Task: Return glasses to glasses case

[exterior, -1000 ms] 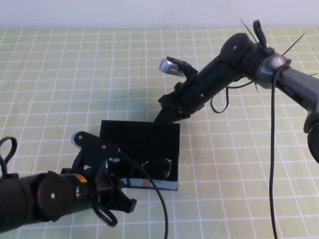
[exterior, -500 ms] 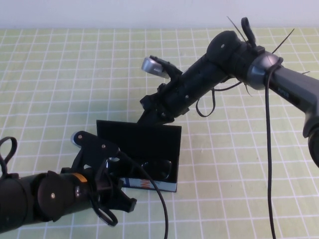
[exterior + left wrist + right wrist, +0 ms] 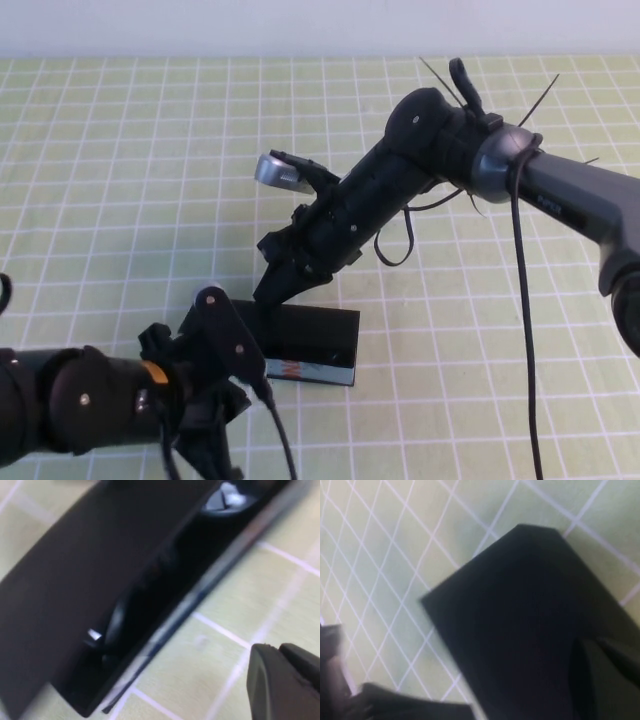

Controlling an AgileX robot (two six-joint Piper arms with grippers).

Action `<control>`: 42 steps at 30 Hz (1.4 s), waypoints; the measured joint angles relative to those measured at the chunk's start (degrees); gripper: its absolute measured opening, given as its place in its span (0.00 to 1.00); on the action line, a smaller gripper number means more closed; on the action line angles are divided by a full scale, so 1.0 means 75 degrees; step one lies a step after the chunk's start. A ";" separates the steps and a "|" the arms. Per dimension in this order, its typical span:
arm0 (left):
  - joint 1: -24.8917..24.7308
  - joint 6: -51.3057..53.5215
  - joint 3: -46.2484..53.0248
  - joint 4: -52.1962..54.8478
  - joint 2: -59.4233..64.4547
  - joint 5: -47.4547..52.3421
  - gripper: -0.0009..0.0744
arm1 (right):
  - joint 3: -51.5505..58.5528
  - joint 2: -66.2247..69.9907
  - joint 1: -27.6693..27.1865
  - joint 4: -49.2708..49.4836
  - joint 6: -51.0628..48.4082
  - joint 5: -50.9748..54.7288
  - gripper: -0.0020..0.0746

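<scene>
High view: right gripper (image 3: pixel 272 291) presses on the glasses case (image 3: pixel 322 340) flap; its jaws' state cannot be told. Left gripper (image 3: pixel 205 425) sits near the case's left end, jaws likewise unclear. Glasses (image 3: pixel 150 595) lie dimly inside.

Matt black case on a checked cloth, between two dark arms

The glasses case (image 3: pixel 315 340) is showing a smooth black flap with a faint sheen and a printed, paper-like light blue edge; inside it, the glasses (image 3: pixel 117 630) are glinting like glossy plastic. The tablecloth (image 3: pixel 120 180) is looking like soft matt fabric. The right gripper (image 3: pixel 268 290), at the flap's far edge, and the left gripper (image 3: pixel 205 440), near the case's front corner, are looking like matt black plastic.
</scene>
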 joint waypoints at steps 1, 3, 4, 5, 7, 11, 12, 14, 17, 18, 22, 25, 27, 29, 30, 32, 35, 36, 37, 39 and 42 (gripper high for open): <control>0.0000 0.0158 -0.0011 0.0171 -0.0180 0.0221 0.01 | 0.0000 0.0000 0.0036 -0.0035 0.0000 0.0000 0.01; 0.0000 0.0313 -0.0108 0.0691 -0.0557 0.0696 0.01 | 0.0000 0.0000 0.0089 -0.0086 0.0000 0.0000 0.01; 0.0000 0.0328 -0.0193 0.1009 -0.0783 0.0981 0.01 | 0.0007 0.0000 0.0121 -0.0139 0.0000 0.0000 0.01; 0.0000 0.0298 -0.0295 0.1348 -0.1018 0.1272 0.01 | 0.0007 0.0000 0.0137 -0.0193 0.0000 0.0000 0.01; -0.0013 -0.0038 -0.0507 0.2021 -0.1485 0.1779 0.01 | 0.0007 0.0000 0.0149 -0.0300 0.0000 0.0000 0.01; -0.0013 -0.1241 -0.1032 0.3762 -0.2288 0.2948 0.01 | 0.0018 -0.0013 0.0149 -0.0452 0.0000 0.0000 0.01; -0.0013 -0.1535 -0.1174 0.4252 -0.2432 0.3224 0.01 | 0.0018 -0.0013 0.0149 -0.0467 0.0000 0.0000 0.01; -0.0013 -0.2377 -0.1422 0.5209 -0.2748 0.3956 0.01 | 0.0018 -0.0081 0.0149 -0.0582 0.0000 0.0000 0.01; 0.0010 -0.3727 -0.1633 0.6291 -0.3193 0.4929 0.01 | 0.0035 -0.0352 0.0149 -0.1055 -0.0017 0.0000 0.01; 0.0059 -0.4179 -0.1649 0.6522 -0.3366 0.5189 0.01 | 0.0050 -0.0520 0.0149 -0.1296 -0.0029 0.0000 0.01; 0.0515 -0.5636 -0.1668 0.6805 -0.4182 0.5679 0.01 | 0.0050 -0.1485 0.0149 -0.2613 0.0324 0.0013 0.01; 0.1068 -0.6240 -0.1585 0.6878 -0.5065 0.5695 0.01 | 0.0050 -0.2554 0.0149 -0.3989 0.1054 -0.0132 0.01; 0.1416 -0.6450 -0.1508 0.6914 -0.5690 0.5695 0.01 | 0.0050 -0.3304 0.0149 -0.4930 0.1676 -0.0279 0.01; 0.1643 -0.6668 -0.1455 0.6924 -0.6259 0.5668 0.01 | 0.0050 -0.3988 0.0149 -0.5654 0.2318 -0.0342 0.01; 0.1714 -0.6822 -0.1440 0.6924 -0.6586 0.5668 0.01 | 0.0050 -0.4364 0.0149 -0.5893 0.2621 -0.0355 0.01; 0.1760 -0.7152 -0.1406 0.6924 -0.7165 0.5627 0.01 | 0.0050 -0.5027 0.0149 -0.6093 0.2969 -0.0355 0.01; 0.1766 -0.7684 -0.1238 0.6924 -0.8107 0.5507 0.01 | 0.0050 -0.6043 0.0149 -0.6110 0.3101 -0.0408 0.01; 0.1766 -0.7892 -0.1153 0.6924 -0.8407 0.5423 0.01 | 0.0067 -0.6361 0.0149 -0.6051 0.3101 -0.0476 0.01; 0.1766 -0.8097 -0.1051 0.6924 -0.8688 0.5331 0.01 | 0.0140 -0.6678 0.0149 -0.6051 0.3101 -0.0607 0.01; 0.1766 -0.8513 -0.0829 0.6924 -0.9141 0.5173 0.01 | 0.0433 -0.7289 0.0149 -0.6051 0.3079 -0.0948 0.01; 0.1766 -0.9310 -0.0373 0.6909 -0.9677 0.4882 0.01 | 0.1476 -0.8357 0.0149 -0.6094 0.3027 -0.1592 0.01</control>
